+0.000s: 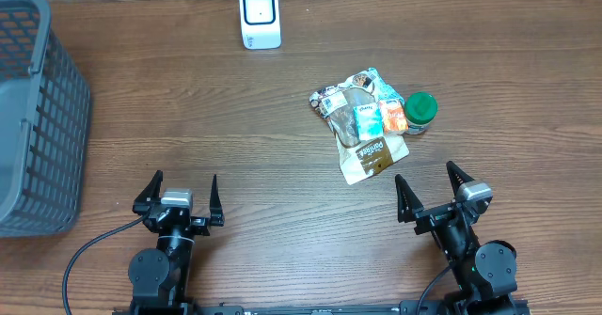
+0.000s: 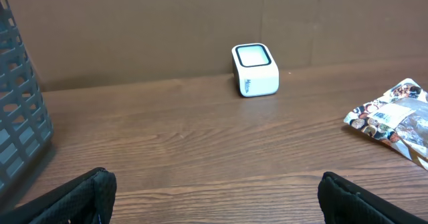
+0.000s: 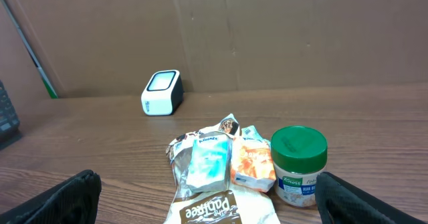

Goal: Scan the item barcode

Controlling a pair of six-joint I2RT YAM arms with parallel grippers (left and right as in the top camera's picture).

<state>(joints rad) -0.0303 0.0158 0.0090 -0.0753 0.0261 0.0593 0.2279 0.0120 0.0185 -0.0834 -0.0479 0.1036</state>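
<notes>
Snack pouch near, ahead-left of right tool; jaws wide apart.

I've got the left gripper sitting low and pointing straight ahead, while the right gripper sits low too but angled a bit toward the left, both with jaws spread wide open, empty.

We make out one wording only: white letters on the brown pouch, midway between the far and near edges of the table, read roughly "PanTree". The green-lidded jar beside it bears a green logo and dark letters, illegible. The blue mark on the white scanner, by the far edge, is too small to read.
</notes>
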